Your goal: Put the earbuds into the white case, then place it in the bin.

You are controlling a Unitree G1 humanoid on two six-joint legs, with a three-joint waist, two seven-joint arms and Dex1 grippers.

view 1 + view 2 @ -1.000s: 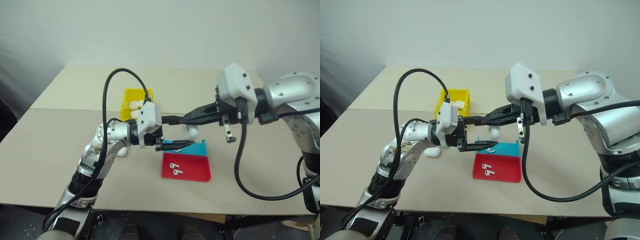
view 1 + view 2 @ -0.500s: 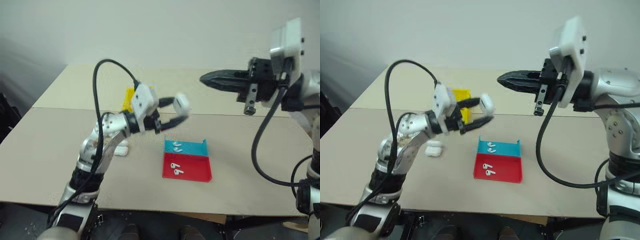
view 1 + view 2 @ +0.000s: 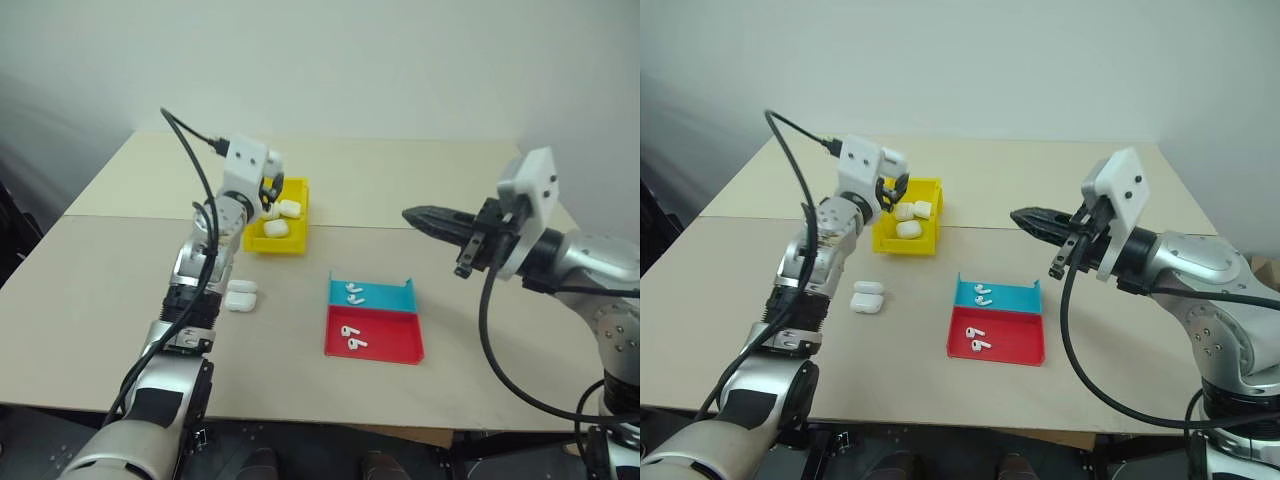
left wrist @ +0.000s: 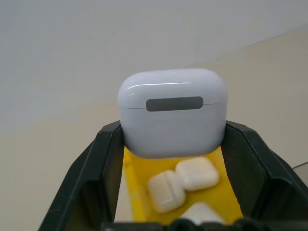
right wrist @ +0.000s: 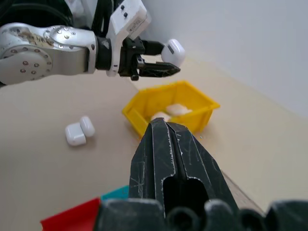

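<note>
Left claw [image 5: 161, 62]: clamped on white case [image 4: 172, 111], lid closed, above yellow bin [image 3: 251, 237] containing three cases. Right claw [image 3: 412, 215]: closed, empty, over tabletop [image 3: 90, 290]. Earbuds [image 3: 353, 337]: in red-and-blue tray [image 3: 395, 347].

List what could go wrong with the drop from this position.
1. The left claw pinches the closed white case only by its lower part; it could slip out early.
2. The yellow bin already holds three cases, so this one might bounce off them and over the low wall.
</note>
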